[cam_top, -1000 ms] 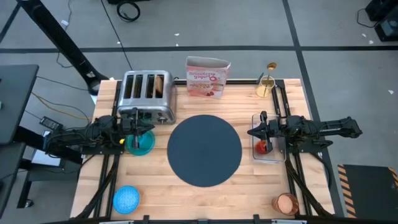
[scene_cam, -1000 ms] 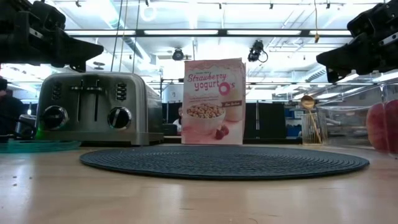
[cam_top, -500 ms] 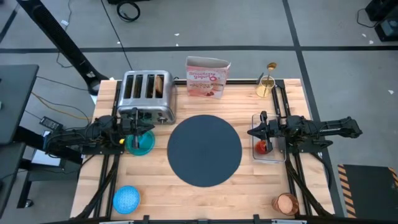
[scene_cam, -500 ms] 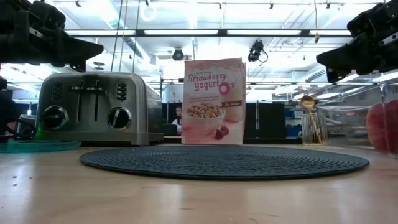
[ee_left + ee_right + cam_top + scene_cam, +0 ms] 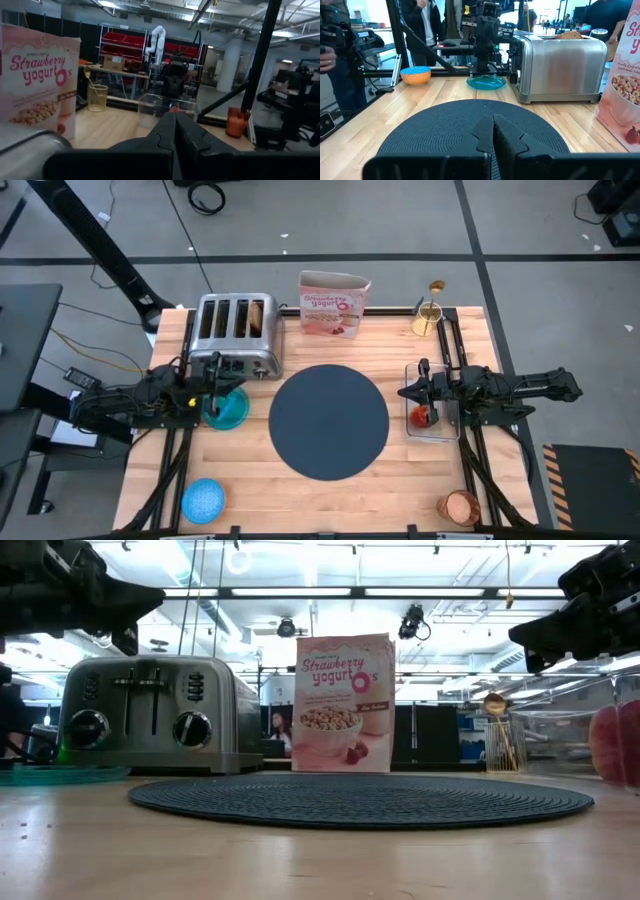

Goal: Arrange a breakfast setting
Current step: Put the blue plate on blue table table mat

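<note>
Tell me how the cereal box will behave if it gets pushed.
The cereal box stands tall and narrow on its base, so a high push would probably tip it. Its top flaps look open, so it may be partly empty, light, and likely to slide on the wooden table.

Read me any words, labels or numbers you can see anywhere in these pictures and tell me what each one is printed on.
"Strawberry yogurt O's": on the front of the pink cereal box standing at the table's far edge beside the toaster.
Small banner and fine print lower on the box front: too small to read.
Toaster: knobs and levers only, no readable marking.
Nothing else carries legible text.
</note>
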Robot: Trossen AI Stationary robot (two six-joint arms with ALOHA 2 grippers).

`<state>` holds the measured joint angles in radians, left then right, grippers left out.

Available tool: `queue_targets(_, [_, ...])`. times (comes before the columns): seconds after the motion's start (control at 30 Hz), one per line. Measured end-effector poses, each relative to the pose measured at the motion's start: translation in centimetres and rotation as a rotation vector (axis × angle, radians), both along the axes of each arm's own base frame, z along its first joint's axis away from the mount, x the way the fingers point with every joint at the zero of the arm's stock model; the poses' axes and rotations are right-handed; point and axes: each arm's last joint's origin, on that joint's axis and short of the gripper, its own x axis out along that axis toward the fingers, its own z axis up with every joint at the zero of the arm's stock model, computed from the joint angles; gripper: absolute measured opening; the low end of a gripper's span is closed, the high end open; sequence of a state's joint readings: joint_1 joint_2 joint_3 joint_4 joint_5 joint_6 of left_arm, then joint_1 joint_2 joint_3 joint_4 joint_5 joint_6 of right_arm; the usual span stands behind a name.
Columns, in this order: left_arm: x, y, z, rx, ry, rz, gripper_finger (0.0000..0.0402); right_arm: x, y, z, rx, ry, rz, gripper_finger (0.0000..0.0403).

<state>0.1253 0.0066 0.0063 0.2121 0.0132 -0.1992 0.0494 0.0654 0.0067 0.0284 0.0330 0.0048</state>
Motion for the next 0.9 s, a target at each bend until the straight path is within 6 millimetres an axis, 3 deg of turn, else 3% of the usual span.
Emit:
queue_targets(0.23, [0.1, -0.8, 0.2, -0.078, -0.010, -0.127, 0.0011, 0.0, 0.0, 0.0, 0.000, -0.001, 0.000, 0.0014])
queue_targets(0.4, [0.3, -1.7, 2.1, -0.097, 0.017, -0.182, 0.0011, 0.0, 0.0, 0.0, 0.000, -0.001, 0.000, 0.0014])
queue_targets(0.63, [2.2, -3.5, 4.5, -0.171, 0.237, -0.263, 0.0011, 0.0, 0.0, 0.0, 0.000, 0.000, 0.000, 0.0014])
queue_targets(0.9, [5.2, -7.0, 7.3, -0.317, 0.543, -0.367, 0.0005, 0.0, 0.0, 0.0, 0.000, -0.001, 0.000, 0.0014])
